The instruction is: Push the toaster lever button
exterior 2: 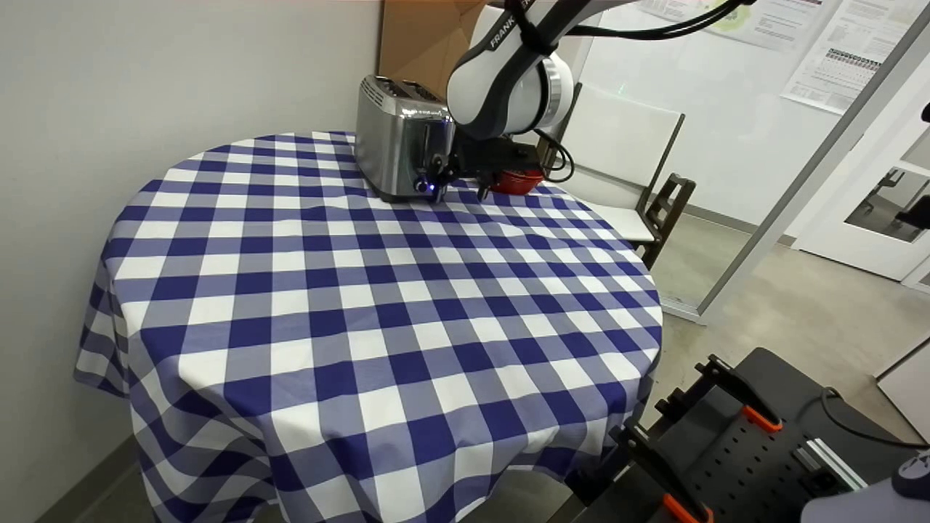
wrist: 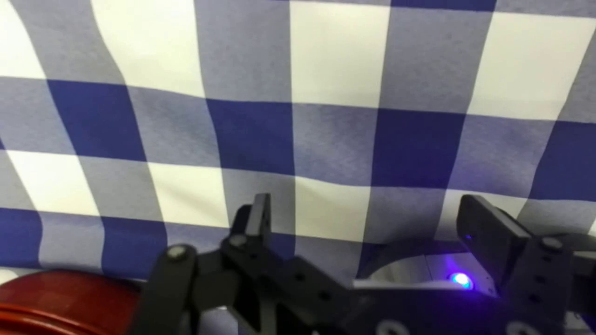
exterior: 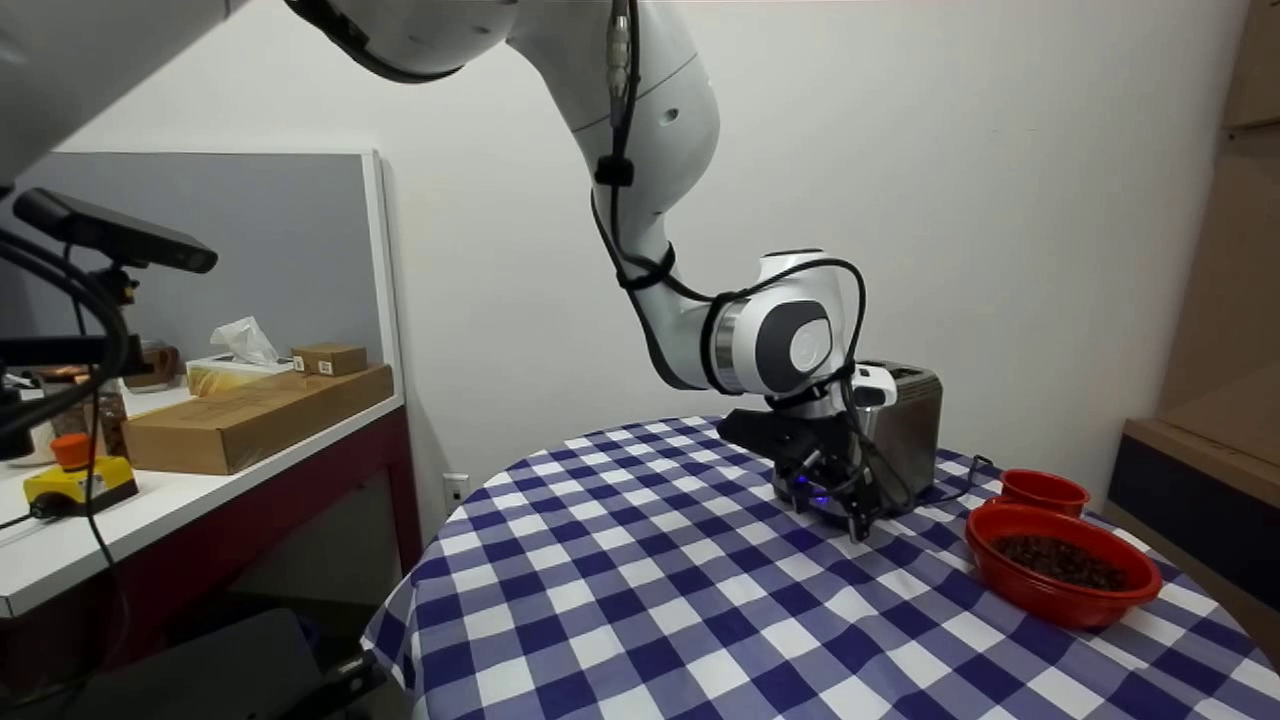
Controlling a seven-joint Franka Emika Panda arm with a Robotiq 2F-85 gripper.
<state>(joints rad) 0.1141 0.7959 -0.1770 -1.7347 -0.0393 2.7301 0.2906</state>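
The toaster [exterior: 912,425] is shiny silver metal with a dark base. It stands on the checkered table and also shows in an exterior view [exterior 2: 381,149]. In the wrist view only a lower part of the toaster [wrist: 407,270], with a glowing blue light, shows behind the fingers. My gripper [wrist: 365,209] is open, with a wide gap and nothing between its fingers. In both exterior views the gripper [exterior 2: 461,190] is low at the toaster's front face, close to the blue light. I cannot tell whether it touches. The lever is hidden or too small to make out.
A red bowl [exterior: 1040,602] of dark beans and a red cup [exterior: 1045,490] stand beside the toaster. Red also shows at the wrist view's lower left corner [wrist: 60,302]. A black cord [exterior: 965,485] lies by the toaster. A wall is behind the table.
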